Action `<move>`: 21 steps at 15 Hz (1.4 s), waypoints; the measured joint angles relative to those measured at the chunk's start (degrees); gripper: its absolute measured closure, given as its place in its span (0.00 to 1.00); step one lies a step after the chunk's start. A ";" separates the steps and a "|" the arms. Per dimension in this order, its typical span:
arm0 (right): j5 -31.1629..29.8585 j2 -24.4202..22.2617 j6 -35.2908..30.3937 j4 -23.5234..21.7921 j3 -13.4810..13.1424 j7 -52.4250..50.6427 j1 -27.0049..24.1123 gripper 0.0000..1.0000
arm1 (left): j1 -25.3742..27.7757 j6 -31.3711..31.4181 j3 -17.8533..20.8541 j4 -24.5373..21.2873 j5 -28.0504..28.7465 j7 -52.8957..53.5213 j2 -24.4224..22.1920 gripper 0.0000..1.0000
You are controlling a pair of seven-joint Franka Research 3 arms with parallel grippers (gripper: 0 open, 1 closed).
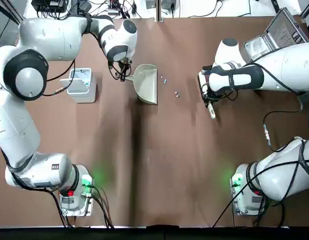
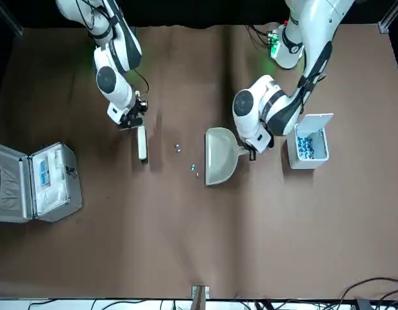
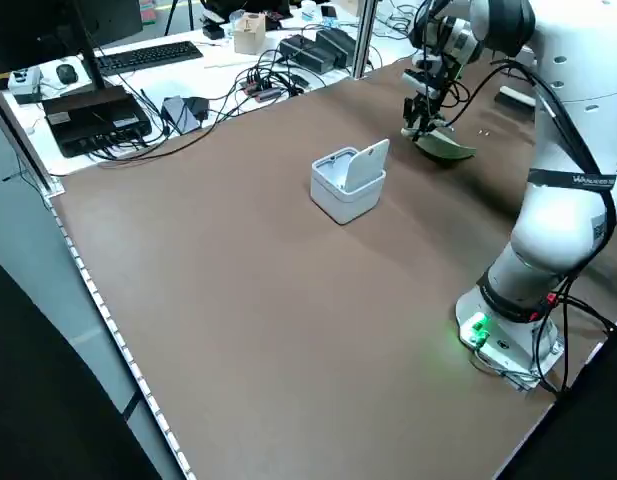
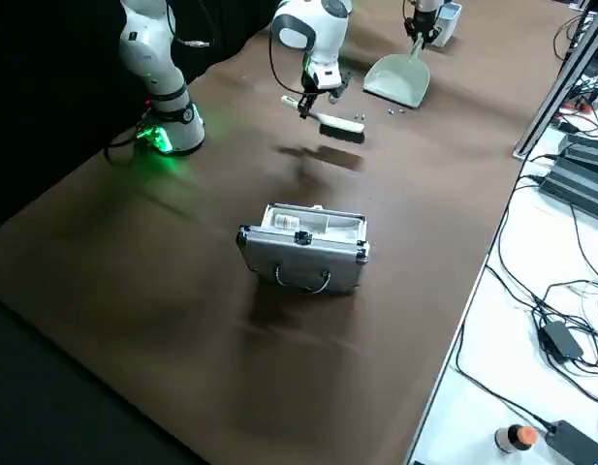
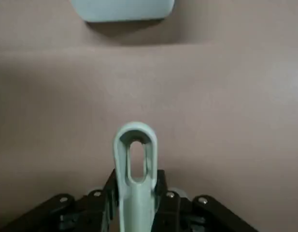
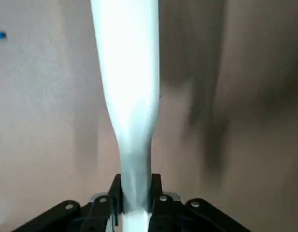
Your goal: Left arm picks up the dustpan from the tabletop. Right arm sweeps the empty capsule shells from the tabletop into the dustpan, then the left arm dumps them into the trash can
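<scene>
A: What is each claw gripping?
B: The left claw (image 5: 134, 203) is clenching the one dustpan (image 1: 146, 82) by its handle; the right claw (image 6: 134, 200) is clamping one brush (image 2: 142, 144).
A: And the capsule shells (image 1: 170, 86)?
B: Four are lying between them, near the surface's middle. One trash can (image 1: 82, 85) is sitting with its lid open.

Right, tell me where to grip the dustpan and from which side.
Grip the dustpan by its thin handle, coming from above at the trash can side. The handle sticks out there while the wide mouth faces the capsule shells. The left gripper already clamps it so.
</scene>
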 joint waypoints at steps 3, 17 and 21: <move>0.00 0.27 -0.20 1.26 0.06 2.76 0.05 0.74 | -1.88 -0.01 0.19 1.71 2.96 -2.80 2.14 0.67; 0.00 13.80 -4.39 14.85 0.70 26.01 5.10 0.74 | -3.94 -1.45 0.69 6.27 5.04 -3.45 7.21 0.67; 0.00 19.35 -9.35 22.09 0.81 29.28 6.89 0.74 | -5.09 -1.83 1.11 6.99 5.26 -3.45 7.39 0.67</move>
